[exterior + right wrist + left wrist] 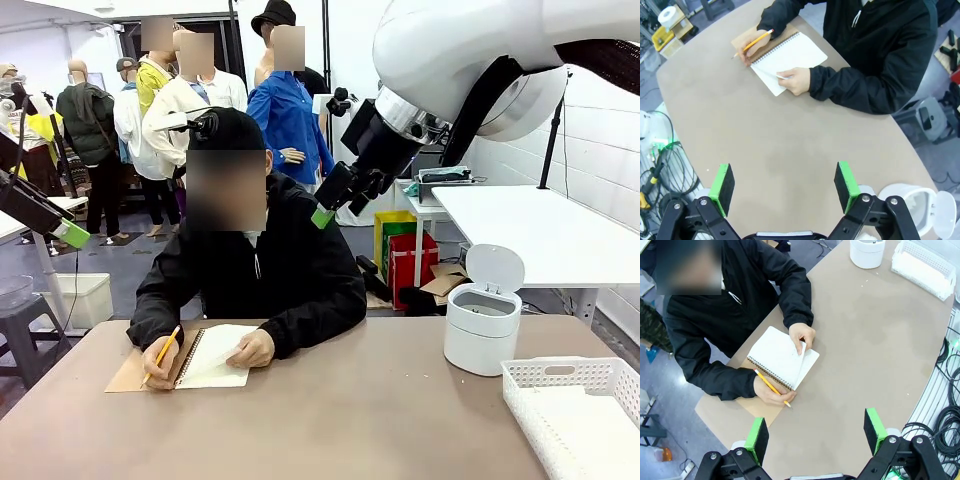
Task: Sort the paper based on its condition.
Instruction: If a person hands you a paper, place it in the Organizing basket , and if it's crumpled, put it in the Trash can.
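While the paper is a page bound in the spiral notebook at the far left of the counter, nothing lies loose for the robot to take. One of the person's hands curls the top page's edge upward, and the other hand holds a pencil over the brown cover. The left jaws and the right jaws both hang high above the counter, spread wide and gripping nothing.

Coming down now would risk striking the hands or the pencil, since they cover the notebook. Once a sheet is free, its thinness is the likely trouble. If it lies flat, the pads may scrape the counter and miss the edge. A hard pinch could crease a good sheet, changing the very condition it is sorted by. A light sheet may also slip or flutter on the way.

The open-lidded bin at the right and the lattice basket at the near right stand close together, so a drop could land in the wrong one.
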`<act>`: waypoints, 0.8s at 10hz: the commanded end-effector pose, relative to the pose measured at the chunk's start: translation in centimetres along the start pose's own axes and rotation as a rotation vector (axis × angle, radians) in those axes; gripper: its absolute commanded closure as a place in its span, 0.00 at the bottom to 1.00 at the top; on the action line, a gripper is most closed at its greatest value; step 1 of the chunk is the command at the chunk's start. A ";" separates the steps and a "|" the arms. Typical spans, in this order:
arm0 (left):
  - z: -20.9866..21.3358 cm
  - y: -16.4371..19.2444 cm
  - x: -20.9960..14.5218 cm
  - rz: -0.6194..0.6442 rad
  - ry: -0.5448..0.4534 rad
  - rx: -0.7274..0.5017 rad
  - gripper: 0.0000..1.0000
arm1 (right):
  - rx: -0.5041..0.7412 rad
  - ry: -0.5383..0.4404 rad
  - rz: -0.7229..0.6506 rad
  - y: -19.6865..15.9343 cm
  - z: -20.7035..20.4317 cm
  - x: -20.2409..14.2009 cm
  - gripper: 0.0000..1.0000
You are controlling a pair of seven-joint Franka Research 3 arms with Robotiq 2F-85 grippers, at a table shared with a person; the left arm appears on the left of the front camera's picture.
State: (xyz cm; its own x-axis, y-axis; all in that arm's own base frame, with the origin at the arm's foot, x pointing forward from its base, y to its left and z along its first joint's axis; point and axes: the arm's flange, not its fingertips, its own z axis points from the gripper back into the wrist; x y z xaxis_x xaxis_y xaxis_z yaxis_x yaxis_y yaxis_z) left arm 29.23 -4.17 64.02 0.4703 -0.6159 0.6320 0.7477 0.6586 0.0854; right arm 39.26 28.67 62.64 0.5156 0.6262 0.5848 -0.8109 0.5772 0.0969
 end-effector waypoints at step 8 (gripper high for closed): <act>0.1 0.1 -0.1 0.005 -0.003 -0.001 0.00 | 0.000 0.000 0.000 0.1 0.0 0.0 0.00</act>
State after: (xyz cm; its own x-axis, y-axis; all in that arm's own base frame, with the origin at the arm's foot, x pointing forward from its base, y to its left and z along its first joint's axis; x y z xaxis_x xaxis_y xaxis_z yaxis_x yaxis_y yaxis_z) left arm 29.23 -4.17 64.02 0.4703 -0.6159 0.6320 0.7477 0.6586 0.0854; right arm 39.25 28.67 62.64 0.5156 0.6262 0.5848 -0.8109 0.5772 0.0969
